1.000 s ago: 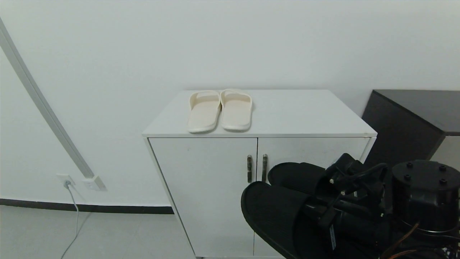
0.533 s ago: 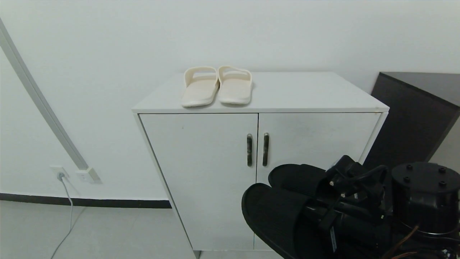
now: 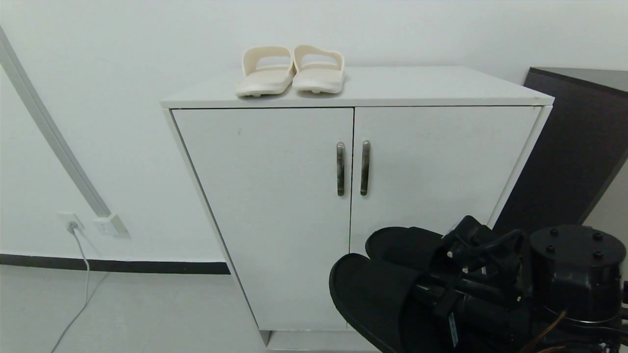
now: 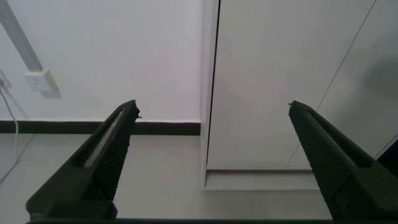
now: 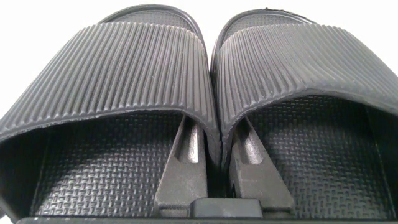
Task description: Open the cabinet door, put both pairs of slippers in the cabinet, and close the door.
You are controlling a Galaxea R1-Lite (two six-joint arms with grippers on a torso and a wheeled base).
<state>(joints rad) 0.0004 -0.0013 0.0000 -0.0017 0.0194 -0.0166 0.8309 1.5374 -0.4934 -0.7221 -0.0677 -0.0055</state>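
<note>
Black ribbed foam or rubber, by the look of it: the pair of black slippers (image 3: pixel 387 289) hangs in the right hand (image 5: pixel 214 171), low down and in front of the right door (image 3: pixel 441 166) of the cabinet (image 3: pixel 274 220).

- The fingers (image 5: pixel 183 165) reach under the straps, one in each slipper, and pinch the two adjoining inner walls together.
- Judged light and bendy. The embossed footbeds should give friction, but the soft walls may let the pair sag or swivel in the pinch, so slow moves are advised.
- The cream slippers (image 3: pixel 292 71) sit side by side and touching on the cabinet top, left of centre, heels toward the front edge.
- They look like moulded foam: light, a little stiffer and smoother. The same hold on the middle walls seems best.
- Both doors are shut. They are stiff panels, best taken by the upright bar handles (image 3: pixel 340 168) at the centre seam.

View differences:
- The right wrist view gives the grip itself. In the head view the slippers and arm cover the fingers.
- The left wrist view has the left hand (image 4: pixel 212 107) spread wide and empty, facing the cabinet's lower left corner and the floor.
- The head view supplies the handles, the closed seam, the cream pair and a dark cabinet (image 3: pixel 574 147) just beside, on the right.
</note>
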